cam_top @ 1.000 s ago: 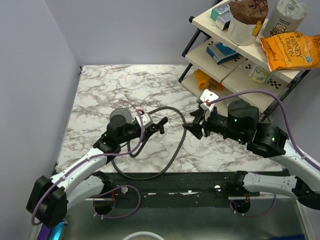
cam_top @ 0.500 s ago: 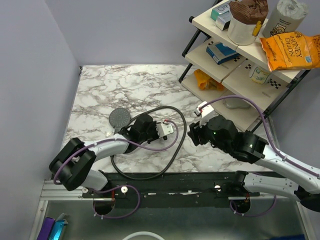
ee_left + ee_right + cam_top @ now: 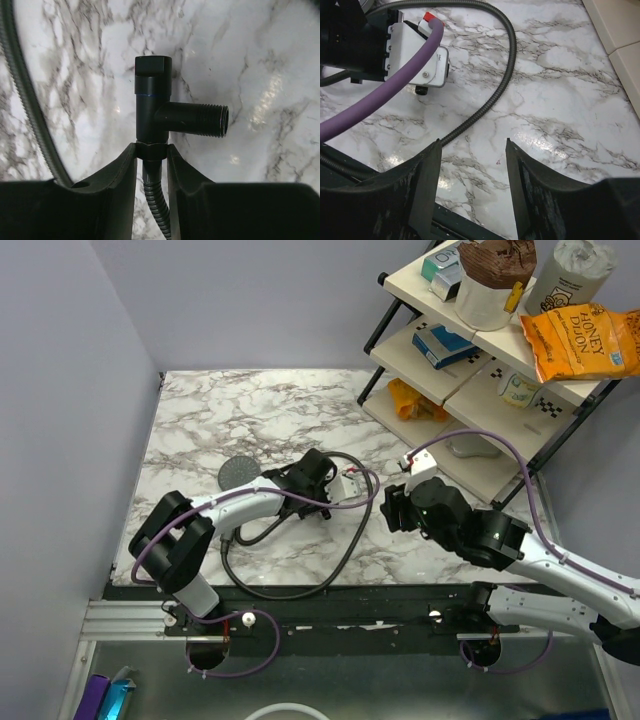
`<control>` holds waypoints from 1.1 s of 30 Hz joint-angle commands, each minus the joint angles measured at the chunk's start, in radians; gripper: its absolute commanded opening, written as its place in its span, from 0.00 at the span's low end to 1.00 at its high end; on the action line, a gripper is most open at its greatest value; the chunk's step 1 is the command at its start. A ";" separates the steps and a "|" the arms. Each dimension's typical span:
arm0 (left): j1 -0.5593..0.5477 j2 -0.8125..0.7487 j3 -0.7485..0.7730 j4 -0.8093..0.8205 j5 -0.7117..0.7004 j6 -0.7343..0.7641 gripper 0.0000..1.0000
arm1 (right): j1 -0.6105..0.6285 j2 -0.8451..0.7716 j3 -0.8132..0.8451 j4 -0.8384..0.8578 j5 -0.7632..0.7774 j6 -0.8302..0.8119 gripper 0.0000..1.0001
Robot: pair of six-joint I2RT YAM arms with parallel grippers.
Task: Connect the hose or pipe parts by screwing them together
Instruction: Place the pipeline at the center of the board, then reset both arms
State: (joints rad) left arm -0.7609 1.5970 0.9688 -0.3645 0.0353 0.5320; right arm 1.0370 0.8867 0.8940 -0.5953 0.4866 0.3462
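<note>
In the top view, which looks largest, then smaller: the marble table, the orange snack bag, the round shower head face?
1. marble table
2. orange snack bag, probably nearer the camera
3. shower head face

On marble table (image 3: 220,410): hose (image 3: 352,545), shower head (image 3: 240,472)

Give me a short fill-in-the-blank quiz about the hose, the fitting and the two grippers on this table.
1. The hose passes between the left gripper's fingers into a black ___-shaped fitting.
2. The fitting lies on a ___-patterned table.
3. The right gripper is open and holds ___.
Missing words: T; marble; nothing.
</note>
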 commanded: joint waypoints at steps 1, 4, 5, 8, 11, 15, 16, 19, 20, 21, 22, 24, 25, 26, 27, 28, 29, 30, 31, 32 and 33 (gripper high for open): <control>-0.006 0.011 0.077 -0.246 0.031 -0.096 0.46 | 0.000 0.004 0.003 0.002 0.035 0.036 0.63; -0.006 -0.006 0.102 -0.297 0.083 -0.106 0.77 | -0.002 0.005 0.034 -0.014 0.043 0.025 0.63; -0.006 -0.012 0.107 -0.309 0.106 -0.106 0.83 | 0.000 0.008 0.055 -0.020 0.047 0.022 0.63; 0.000 -0.045 0.142 -0.367 0.167 -0.109 0.98 | 0.000 0.009 0.094 -0.049 0.046 0.013 0.64; 0.083 -0.097 0.231 -0.436 0.242 -0.148 0.99 | -0.002 0.011 0.137 -0.072 0.023 0.007 0.68; 0.233 -0.224 0.323 -0.493 0.272 -0.262 0.99 | 0.000 0.017 0.160 -0.092 -0.028 0.008 0.76; 0.253 -0.248 0.335 -0.501 0.240 -0.279 0.99 | 0.000 0.018 0.169 -0.093 -0.039 0.010 0.78; 0.278 -0.327 0.370 -0.536 0.056 -0.360 0.98 | -0.002 0.024 0.181 -0.095 -0.075 0.010 0.84; 0.284 -0.341 0.376 -0.551 -0.012 -0.380 0.98 | 0.000 0.027 0.184 -0.095 -0.082 0.008 0.84; 0.288 -0.373 0.380 -0.580 -0.027 -0.401 0.98 | 0.000 0.035 0.187 -0.095 -0.088 0.008 0.85; 0.293 -0.390 0.378 -0.590 -0.028 -0.437 0.98 | 0.000 0.049 0.189 -0.095 -0.098 0.007 0.86; 0.314 -0.457 0.352 -0.590 -0.028 -0.463 0.98 | 0.000 0.075 0.210 -0.103 -0.120 0.020 0.88; 0.331 -0.476 0.343 -0.590 -0.017 -0.475 0.98 | -0.002 0.089 0.221 -0.107 -0.131 0.028 0.89; 0.348 -0.491 0.328 -0.594 -0.011 -0.506 0.98 | 0.000 0.122 0.229 -0.113 -0.141 0.036 0.90; 0.380 -0.515 0.321 -0.603 -0.005 -0.512 0.98 | 0.000 0.138 0.250 -0.119 -0.157 0.049 0.91; 0.391 -0.526 0.314 -0.606 -0.009 -0.515 0.98 | 0.000 0.161 0.263 -0.138 -0.164 0.060 0.93; 0.397 -0.537 0.298 -0.610 -0.015 -0.509 0.98 | 0.000 0.196 0.273 -0.147 -0.169 0.072 0.95; 0.403 -0.552 0.292 -0.617 -0.021 -0.504 0.98 | 0.000 0.216 0.296 -0.161 -0.183 0.083 0.95; 0.408 -0.558 0.286 -0.622 -0.028 -0.501 0.99 | -0.002 0.231 0.304 -0.166 -0.187 0.083 0.95; 0.411 -0.568 0.271 -0.623 -0.028 -0.497 0.98 | 0.000 0.245 0.310 -0.166 -0.189 0.083 0.96; 0.413 -0.580 0.263 -0.622 -0.028 -0.482 0.98 | -0.002 0.270 0.315 -0.159 -0.195 0.082 0.96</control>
State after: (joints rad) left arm -0.3595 1.0523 1.2697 -0.9337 0.0483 0.0669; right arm 1.0370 1.1011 1.1629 -0.7078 0.3450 0.3973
